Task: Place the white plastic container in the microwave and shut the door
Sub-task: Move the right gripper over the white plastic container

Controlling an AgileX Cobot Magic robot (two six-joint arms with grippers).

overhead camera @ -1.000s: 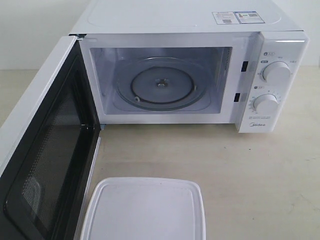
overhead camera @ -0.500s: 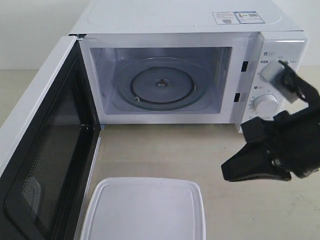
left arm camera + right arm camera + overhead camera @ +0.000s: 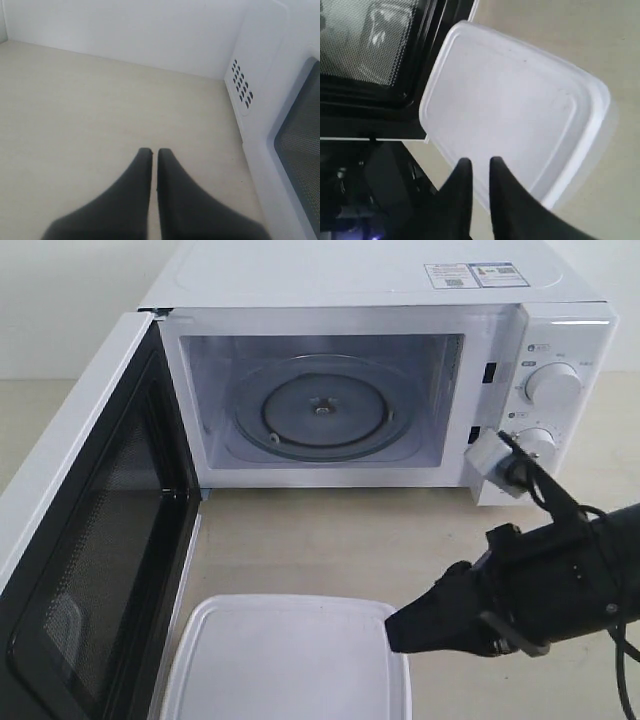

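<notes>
A second ago I have no arm in the exterior view. Now the right gripper (image 3: 394,630) is in from the right, lower and further left than half a second back, when it hung in front of the dials (image 3: 553,383). Its tip now sits over the far right corner of the container (image 3: 285,665). Nothing else has moved.

The container lies flat on the table (image 3: 330,540), lid up, near me and in front of the open microwave (image 3: 330,285). Its left edge is just beside the door (image 3: 90,540), which is swung wide toward me. Its far edge faces the turntable (image 3: 320,410) squarely. The exterior view cuts off its near part, so I cannot tell there which way its long axis runs. The right wrist view shows the container (image 3: 510,105) as an oblong. There the right gripper (image 3: 476,162) has its tips at one long edge, and a short side lies next to the door's black frame.

The right fingers are parted by a narrow gap and pinch nothing. The left gripper (image 3: 151,152) hangs over bare table to the left of the microwave, its fingers pressed almost together on nothing.
</notes>
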